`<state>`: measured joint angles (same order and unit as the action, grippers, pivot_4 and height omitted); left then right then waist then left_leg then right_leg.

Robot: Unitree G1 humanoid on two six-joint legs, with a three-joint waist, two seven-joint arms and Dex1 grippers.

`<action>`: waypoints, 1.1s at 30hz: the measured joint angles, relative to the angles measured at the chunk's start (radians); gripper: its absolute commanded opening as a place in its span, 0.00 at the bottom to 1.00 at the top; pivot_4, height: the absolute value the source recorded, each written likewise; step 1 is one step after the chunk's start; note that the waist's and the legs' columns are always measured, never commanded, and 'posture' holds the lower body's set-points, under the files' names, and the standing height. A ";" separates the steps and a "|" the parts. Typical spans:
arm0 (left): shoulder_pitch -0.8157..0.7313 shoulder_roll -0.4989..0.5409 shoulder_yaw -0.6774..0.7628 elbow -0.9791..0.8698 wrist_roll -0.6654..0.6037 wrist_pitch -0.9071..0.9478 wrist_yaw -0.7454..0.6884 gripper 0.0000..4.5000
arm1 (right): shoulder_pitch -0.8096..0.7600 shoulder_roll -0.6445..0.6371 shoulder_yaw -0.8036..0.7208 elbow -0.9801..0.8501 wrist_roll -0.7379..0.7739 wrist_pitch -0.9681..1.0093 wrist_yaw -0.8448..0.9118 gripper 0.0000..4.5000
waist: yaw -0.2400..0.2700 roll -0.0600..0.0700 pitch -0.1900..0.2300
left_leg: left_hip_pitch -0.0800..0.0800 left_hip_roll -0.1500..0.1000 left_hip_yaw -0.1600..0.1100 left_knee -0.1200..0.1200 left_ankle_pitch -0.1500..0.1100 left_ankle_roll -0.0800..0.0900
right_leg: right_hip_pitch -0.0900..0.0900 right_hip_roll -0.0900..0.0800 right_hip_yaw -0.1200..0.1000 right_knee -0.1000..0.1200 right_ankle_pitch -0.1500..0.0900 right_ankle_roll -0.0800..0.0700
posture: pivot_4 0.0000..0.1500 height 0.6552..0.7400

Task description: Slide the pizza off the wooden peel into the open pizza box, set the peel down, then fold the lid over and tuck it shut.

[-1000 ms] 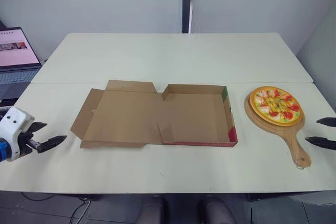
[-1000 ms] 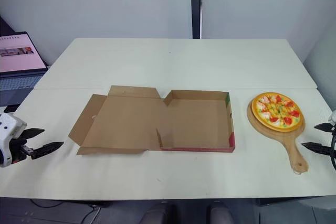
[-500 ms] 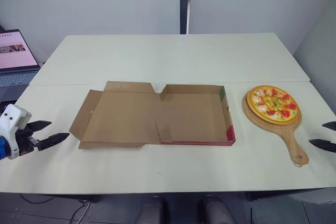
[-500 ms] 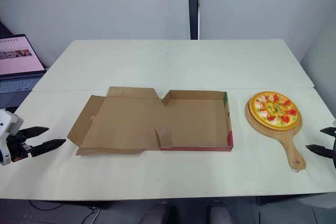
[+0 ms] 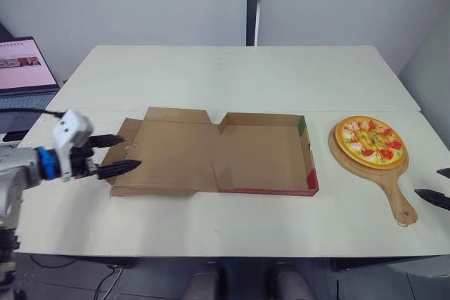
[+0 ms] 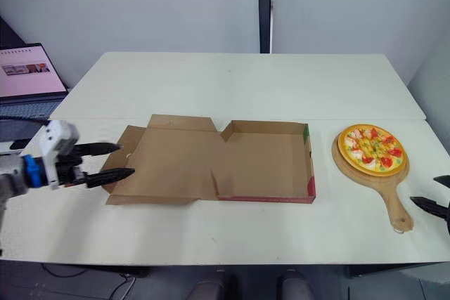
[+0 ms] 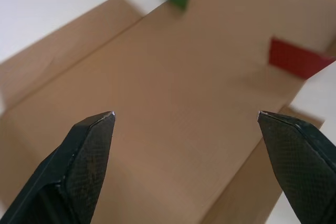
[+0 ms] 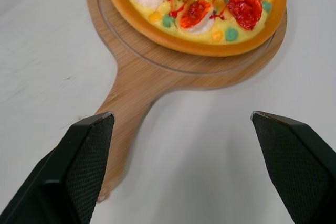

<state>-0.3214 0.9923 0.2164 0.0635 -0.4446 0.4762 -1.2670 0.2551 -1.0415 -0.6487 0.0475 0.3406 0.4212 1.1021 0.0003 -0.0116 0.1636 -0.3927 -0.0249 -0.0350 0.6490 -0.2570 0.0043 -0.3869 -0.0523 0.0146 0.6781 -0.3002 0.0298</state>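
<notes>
An open brown pizza box (image 5: 232, 152) lies flat mid-table, its tray on the right and its lid (image 5: 165, 156) spread out to the left. The pizza (image 5: 370, 140) sits on the round wooden peel (image 5: 394, 191) to the right of the box, handle toward the front edge. My left gripper (image 5: 125, 153) is open at the lid's left flap, fingertips over the cardboard (image 7: 173, 103). Open too, my right gripper (image 5: 439, 185) hangs just right of the peel handle (image 8: 126, 108), holding nothing.
A laptop (image 5: 24, 75) with a lit screen stands at the far left beside the table. The white table (image 5: 232, 75) runs wide behind the box. A dark vertical strip (image 5: 252, 1) splits the wall behind.
My left gripper has swung in from the left table edge to the box lid's left flap. The right gripper has barely moved. The camera has shifted slightly.
</notes>
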 measured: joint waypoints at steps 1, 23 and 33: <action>-0.043 -0.015 -0.038 -0.037 -0.016 0.024 -0.011 1.00 | 0.042 0.032 -0.034 -0.071 0.008 0.037 -0.019 0.99 | 0.000 0.000 0.000 | -0.001 0.000 -0.001 0.000 0.000 0.000 | 0.000 0.000 0.000 0.000 0.000 0.000 | 1.00 1.00; -0.371 -0.208 -0.380 -0.296 -0.146 0.169 -0.166 1.00 | -0.203 0.197 0.215 -0.325 0.003 0.614 -0.550 0.99 | -0.018 -0.003 0.001 | -0.005 0.001 -0.004 0.012 0.000 0.000 | 0.001 0.007 0.000 0.002 0.000 0.001 | 1.00 1.00; -0.379 -0.232 -0.388 -0.284 -0.138 0.150 -0.172 1.00 | -0.371 0.125 0.367 -0.063 -0.010 0.518 -0.430 0.99 | -0.029 -0.006 0.000 | -0.003 0.002 -0.004 0.013 0.000 0.000 | 0.003 0.011 0.001 0.002 0.000 0.002 | 1.00 1.00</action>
<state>-0.7003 0.7605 -0.1711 -0.2206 -0.5824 0.6259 -1.4387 -0.1164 -0.9166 -0.2820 -0.0157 0.3307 0.9397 0.6720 -0.0291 -0.0172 0.1637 -0.3961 -0.0227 -0.0393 0.6620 -0.2571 0.0046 -0.3842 -0.0414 0.0155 0.6800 -0.3000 0.0314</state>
